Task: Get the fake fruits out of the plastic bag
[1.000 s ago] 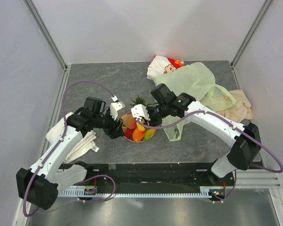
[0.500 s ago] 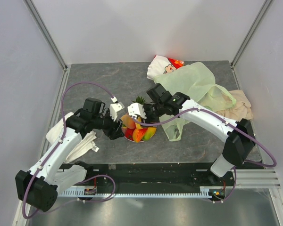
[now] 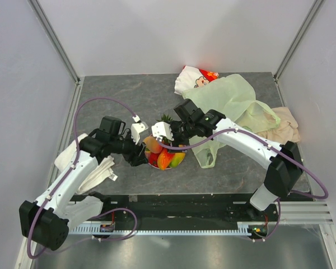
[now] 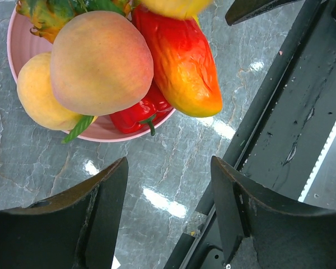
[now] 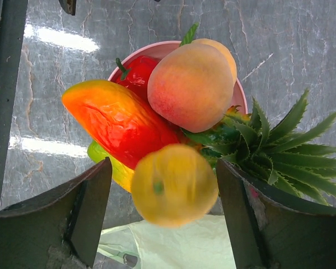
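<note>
A pink plate [image 3: 157, 166] holds the fake fruits: a peach [image 5: 191, 87], a yellow-red mango [image 5: 120, 123], a red pepper [image 5: 135, 75] and a pineapple [image 5: 269, 145]. My right gripper [image 5: 163, 165] is open just above the pile. A round yellow fruit [image 5: 173, 184] shows blurred between its jaws, touching neither. The pale-green plastic bag [image 3: 229, 101] lies behind and right of the plate, and its edge shows under the right gripper [image 5: 173, 244]. My left gripper [image 4: 168, 168] is open and empty over bare table just left of the plate [image 4: 109, 131].
A white-and-red cartoon pouch [image 3: 196, 75] lies at the back by the bag. A beige cloth [image 3: 283, 126] is at the right edge and a white cloth [image 3: 95, 171] under the left arm. A black rail [image 4: 291, 112] runs along the table's front edge.
My right gripper has shifted slightly over the plate, and the yellow fruit now sits loose and blurred between its open jaws. The left arm has barely moved.
</note>
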You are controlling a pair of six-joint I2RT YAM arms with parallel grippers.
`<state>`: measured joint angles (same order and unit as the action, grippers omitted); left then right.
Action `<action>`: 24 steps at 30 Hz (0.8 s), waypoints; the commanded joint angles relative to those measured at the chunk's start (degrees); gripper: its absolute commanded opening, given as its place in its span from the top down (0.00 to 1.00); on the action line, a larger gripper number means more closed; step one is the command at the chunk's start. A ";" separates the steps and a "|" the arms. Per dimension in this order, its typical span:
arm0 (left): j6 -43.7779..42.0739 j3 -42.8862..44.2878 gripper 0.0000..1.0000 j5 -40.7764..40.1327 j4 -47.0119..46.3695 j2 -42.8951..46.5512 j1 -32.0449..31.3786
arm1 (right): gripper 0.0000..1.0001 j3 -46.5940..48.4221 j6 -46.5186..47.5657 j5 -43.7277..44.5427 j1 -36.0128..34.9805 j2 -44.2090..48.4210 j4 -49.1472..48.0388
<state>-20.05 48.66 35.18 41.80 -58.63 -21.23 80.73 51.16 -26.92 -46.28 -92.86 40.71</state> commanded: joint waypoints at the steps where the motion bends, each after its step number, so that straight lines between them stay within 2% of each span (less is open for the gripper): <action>1: -1.92 -0.06 0.33 2.44 -1.64 -0.17 0.32 | 0.17 0.92 -0.53 0.02 -0.21 0.84 -1.77; 9: -1.74 0.11 0.33 2.79 -1.81 -0.34 0.23 | 0.20 0.31 -1.32 3.44 0.05 2.85 -1.86; 16: -1.66 -0.06 0.33 3.05 -1.99 -0.17 0.23 | 0.20 -5.31 -3.17 4.41 8.64 11.47 5.25; 19: -1.48 -0.24 0.33 3.23 -2.69 -0.26 0.23 | 0.20 -8.91 -1.41 5.64 10.94 11.91 8.15; 24: -0.16 0.03 0.29 1.83 -4.27 -0.87 0.23 | 0.16 -12.26 -0.88 3.10 11.13 7.53 6.06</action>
<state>-20.03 48.58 36.36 40.80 -58.94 -21.23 70.81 49.87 -22.20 -34.63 -81.19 46.24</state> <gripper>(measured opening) 0.691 0.831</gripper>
